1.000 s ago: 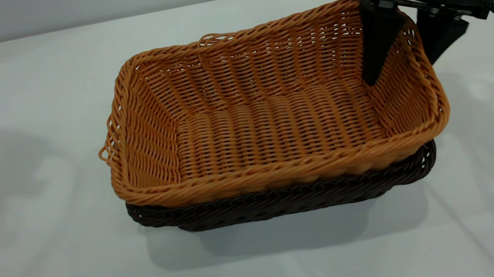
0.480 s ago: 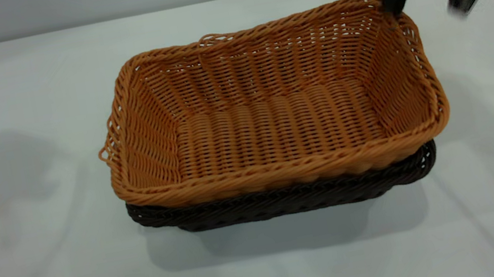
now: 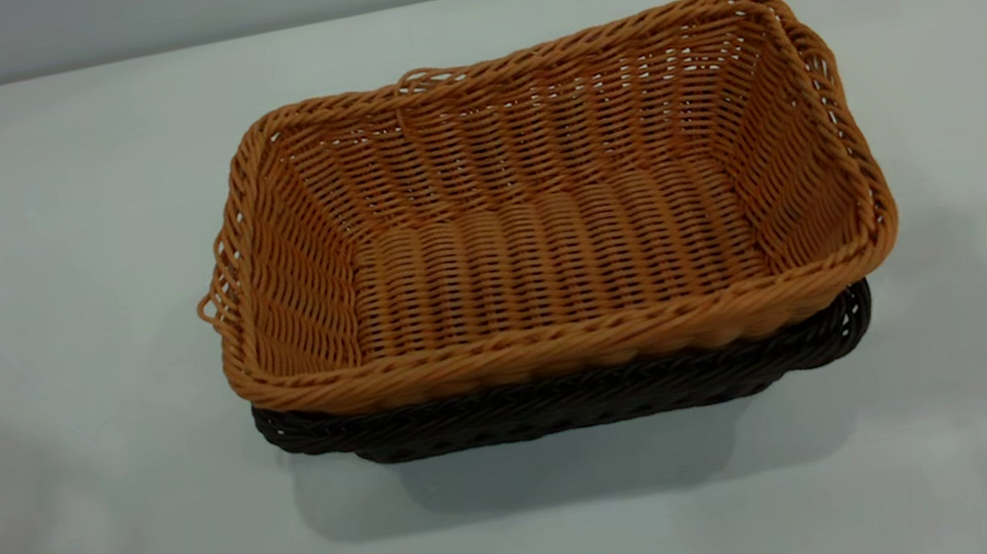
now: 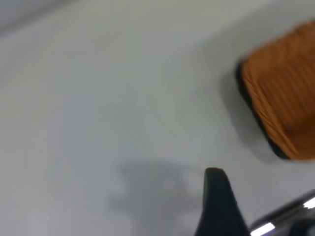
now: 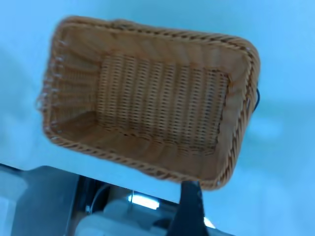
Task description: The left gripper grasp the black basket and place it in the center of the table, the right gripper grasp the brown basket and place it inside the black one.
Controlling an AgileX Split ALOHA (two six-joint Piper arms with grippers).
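We see an orange-tan woven brown basket point(image 3: 551, 257) with a braided rim, a very dark brown-black woven black basket point(image 3: 566, 401), and a plain white table point(image 3: 32, 196).

The brown basket point(image 3: 547, 237) sits nested inside the black basket point(image 3: 566, 401), and the two stand together on the surface point(image 3: 13, 199). Only the rim and lower wall of the black basket show beneath the brown basket, along its near side. In the left wrist view the stacked baskets lie well apart from the left claw point(image 4: 219, 206). In the right wrist view the right claw point(image 5: 189, 209) is above the brown basket, not touching it.
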